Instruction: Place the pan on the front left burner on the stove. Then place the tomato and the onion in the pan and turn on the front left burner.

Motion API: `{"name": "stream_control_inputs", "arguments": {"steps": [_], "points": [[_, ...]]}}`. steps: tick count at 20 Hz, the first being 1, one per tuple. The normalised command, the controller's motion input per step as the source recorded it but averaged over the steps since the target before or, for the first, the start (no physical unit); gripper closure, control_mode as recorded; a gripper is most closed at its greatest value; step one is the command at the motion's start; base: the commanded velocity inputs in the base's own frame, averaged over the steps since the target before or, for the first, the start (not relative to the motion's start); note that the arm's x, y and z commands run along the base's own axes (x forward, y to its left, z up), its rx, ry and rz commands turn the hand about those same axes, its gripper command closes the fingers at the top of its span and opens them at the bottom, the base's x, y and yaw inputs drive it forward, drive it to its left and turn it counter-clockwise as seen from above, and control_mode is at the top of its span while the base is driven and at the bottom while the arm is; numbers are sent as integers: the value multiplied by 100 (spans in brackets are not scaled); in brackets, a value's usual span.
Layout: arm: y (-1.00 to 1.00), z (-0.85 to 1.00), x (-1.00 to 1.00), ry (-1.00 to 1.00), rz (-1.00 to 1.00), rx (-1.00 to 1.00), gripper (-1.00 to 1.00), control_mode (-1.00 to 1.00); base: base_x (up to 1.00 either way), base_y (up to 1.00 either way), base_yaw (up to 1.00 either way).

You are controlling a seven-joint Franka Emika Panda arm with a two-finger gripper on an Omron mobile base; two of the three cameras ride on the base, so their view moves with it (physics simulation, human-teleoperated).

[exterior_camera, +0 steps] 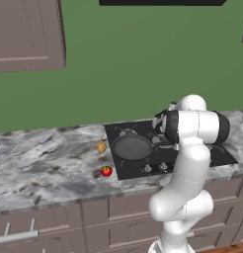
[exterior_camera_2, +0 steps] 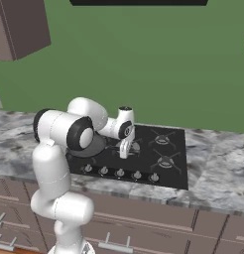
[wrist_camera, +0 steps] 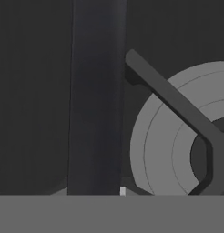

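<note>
I saw the pan (exterior_camera: 131, 147) sitting on the front left burner of the stove (exterior_camera_2: 168, 171), its long handle (wrist_camera: 96, 98) running straight up the hand view beside a grey burner cap (wrist_camera: 170, 136). The gripper (exterior_camera_2: 124, 151) hung low over the handle. The onion (exterior_camera: 101, 146) and tomato (exterior_camera: 106, 171) lay apart on the marble counter (exterior_camera: 39, 163), left of the stove, under a green wall.

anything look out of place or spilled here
Nothing stands out. The pan sits level on the stove, and the onion and tomato rest on the counter beside it, nothing spilled.
</note>
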Motion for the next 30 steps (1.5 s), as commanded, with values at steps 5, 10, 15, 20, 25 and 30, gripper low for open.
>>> {"name": "stream_control_inputs", "arguments": {"steps": [5,10,15,20,25,30], "points": [[0,15,-13,-11,0,0,-100,-100,0,0,0],[4,50,-22,-24,0,0,-100,-100,0,0,0],[39,47,-25,-28,0,0,-100,-100,0,0,0],[36,49,-22,-26,0,0,-100,-100,0,0,0],[43,54,-15,-19,5,0,-100,-100,0,0,0],[55,40,-1,-13,9,0,-100,-100,0,0,0]]}}
